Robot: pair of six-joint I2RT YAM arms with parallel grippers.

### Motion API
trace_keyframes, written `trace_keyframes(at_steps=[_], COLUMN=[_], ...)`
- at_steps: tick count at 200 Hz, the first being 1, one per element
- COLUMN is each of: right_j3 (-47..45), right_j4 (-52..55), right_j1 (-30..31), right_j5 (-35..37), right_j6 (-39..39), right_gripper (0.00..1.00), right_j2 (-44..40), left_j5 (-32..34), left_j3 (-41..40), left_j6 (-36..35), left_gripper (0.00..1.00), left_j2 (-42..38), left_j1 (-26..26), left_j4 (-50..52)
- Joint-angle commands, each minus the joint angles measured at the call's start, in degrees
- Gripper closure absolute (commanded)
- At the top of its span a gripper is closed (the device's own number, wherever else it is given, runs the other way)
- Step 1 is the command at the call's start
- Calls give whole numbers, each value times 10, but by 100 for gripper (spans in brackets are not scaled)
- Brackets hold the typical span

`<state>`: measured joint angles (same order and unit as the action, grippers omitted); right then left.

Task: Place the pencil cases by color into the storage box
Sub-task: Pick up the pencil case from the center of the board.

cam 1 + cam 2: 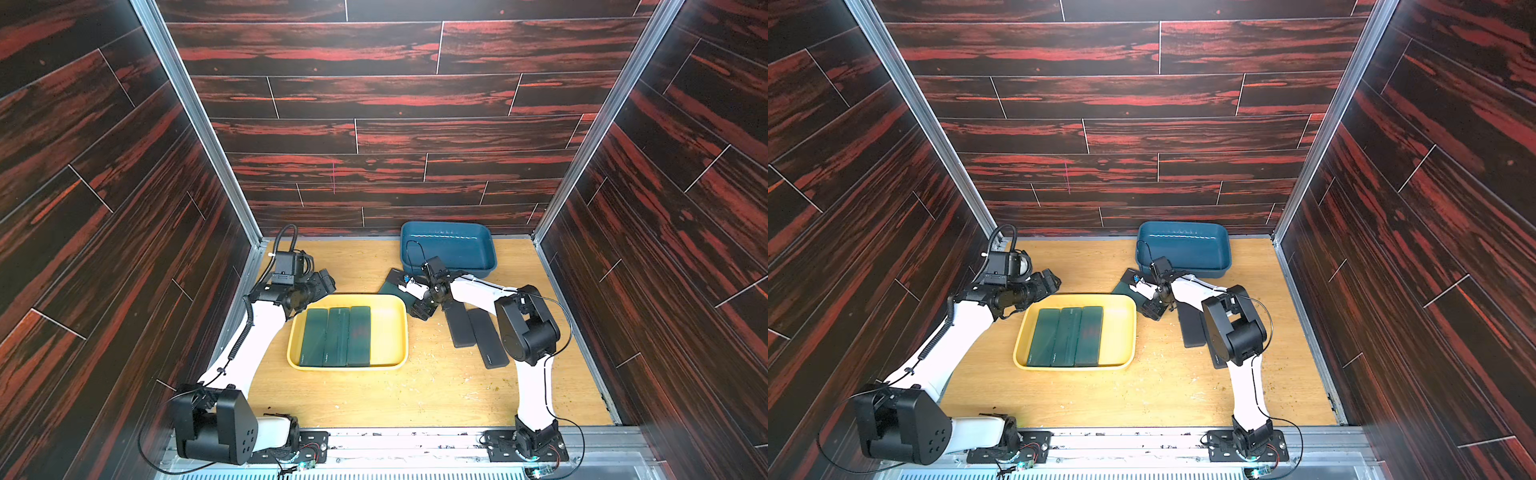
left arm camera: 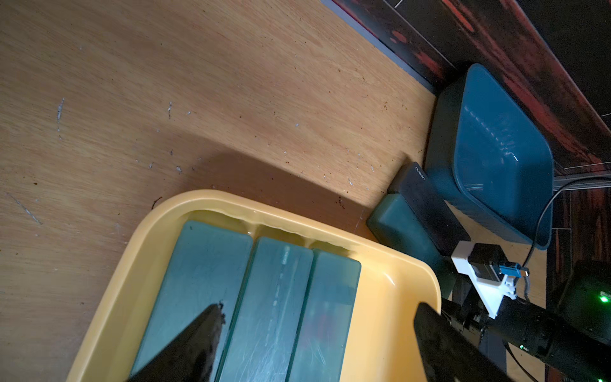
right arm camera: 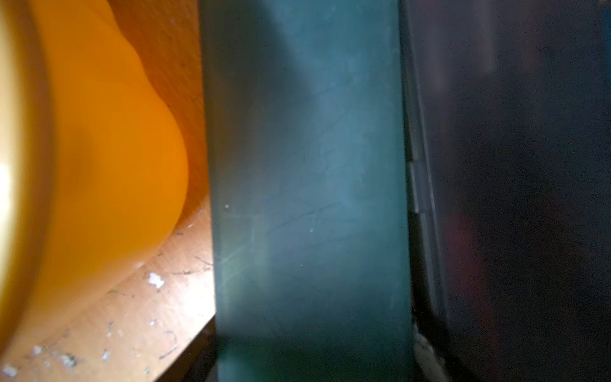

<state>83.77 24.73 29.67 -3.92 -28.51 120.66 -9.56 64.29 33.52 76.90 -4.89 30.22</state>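
Right gripper [image 1: 419,311] hanging over a flat dark green pencil case [image 1: 389,289]
Its jaws are hidden (grip unclear); left gripper [image 2: 317,311] is hovering, jaws apart, over the yellow plastic tray [image 1: 353,296].

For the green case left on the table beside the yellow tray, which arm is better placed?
Right. The right gripper hangs directly over that green case, which fills its wrist view. The left gripper, jaws open, hovers at the opposite corner of the yellow tray.
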Motion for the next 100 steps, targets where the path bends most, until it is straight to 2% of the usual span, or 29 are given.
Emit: trace_keyframes(at_steps=[1, 35, 100], right_j3=[-15, -28, -57], right_j4=[25, 25, 18], right_j1=[0, -4, -14], right_j5=[5, 7, 34], right_j6=[8, 12, 19], right_gripper=[44, 50, 53], right_j2=[4, -35, -104], left_j5=[3, 4, 16], left_j3=[6, 4, 1], left_j6=[1, 3, 8], left_gripper=[8, 9, 8], left_j2=[0, -6, -25], left_j1=[1, 1, 1], left_j4=[3, 2, 9])
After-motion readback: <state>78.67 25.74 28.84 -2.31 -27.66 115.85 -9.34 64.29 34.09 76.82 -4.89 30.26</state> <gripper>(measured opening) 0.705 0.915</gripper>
